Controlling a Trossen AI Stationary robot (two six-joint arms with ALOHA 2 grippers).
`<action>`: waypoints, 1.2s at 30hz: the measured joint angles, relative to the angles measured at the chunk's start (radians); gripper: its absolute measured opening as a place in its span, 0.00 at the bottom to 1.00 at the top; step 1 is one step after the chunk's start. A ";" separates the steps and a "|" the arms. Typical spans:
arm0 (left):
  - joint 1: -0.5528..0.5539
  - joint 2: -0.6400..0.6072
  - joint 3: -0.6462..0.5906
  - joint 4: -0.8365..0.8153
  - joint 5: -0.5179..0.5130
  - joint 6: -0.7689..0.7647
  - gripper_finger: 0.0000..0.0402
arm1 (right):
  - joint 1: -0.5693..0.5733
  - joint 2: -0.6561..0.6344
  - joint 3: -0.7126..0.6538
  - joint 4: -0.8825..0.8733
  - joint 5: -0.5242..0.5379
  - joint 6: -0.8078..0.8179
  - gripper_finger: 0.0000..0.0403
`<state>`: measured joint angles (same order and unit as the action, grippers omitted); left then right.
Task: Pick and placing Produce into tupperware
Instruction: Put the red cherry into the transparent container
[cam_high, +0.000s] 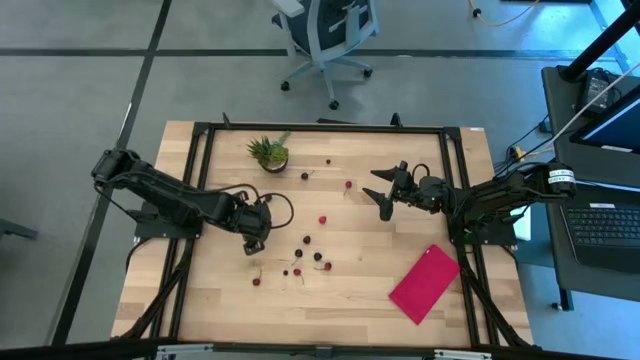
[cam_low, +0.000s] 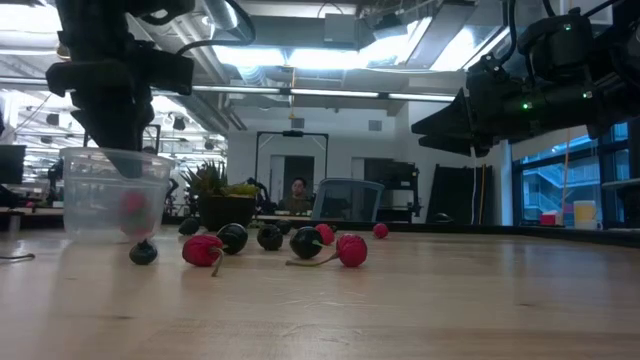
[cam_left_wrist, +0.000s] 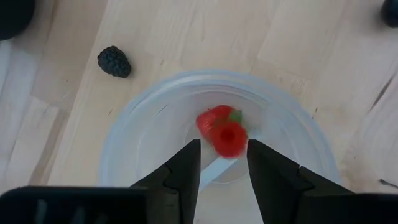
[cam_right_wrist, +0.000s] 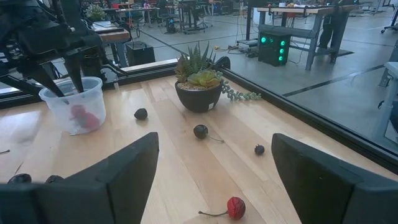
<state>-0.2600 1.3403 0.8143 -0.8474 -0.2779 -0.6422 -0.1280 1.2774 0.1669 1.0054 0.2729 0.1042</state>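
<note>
Hovering over the tub to drop fruit, the left gripper has fingers parted above a red berry inside; the right gripper waits open.

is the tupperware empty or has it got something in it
Not empty: the tupperware holds red produce, under the open left gripper.

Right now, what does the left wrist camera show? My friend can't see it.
The left gripper, fingers open, hangs over the tupperware, which holds red produce. A dark berry lies outside on the table.
</note>
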 joint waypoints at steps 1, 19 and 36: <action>0.000 0.000 0.000 0.000 0.000 0.000 0.31 | 0.000 0.000 0.000 0.000 0.000 0.000 0.78; -0.004 -0.045 0.122 -0.140 0.008 -0.004 0.58 | 0.000 0.000 0.000 0.000 0.000 0.000 0.78; -0.192 0.016 0.221 -0.056 0.089 -0.537 0.60 | 0.000 0.000 0.000 -0.001 0.000 -0.006 0.78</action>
<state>-0.4516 1.3562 1.0351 -0.9036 -0.1894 -1.1793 -0.1276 1.2774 0.1665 1.0044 0.2729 0.0983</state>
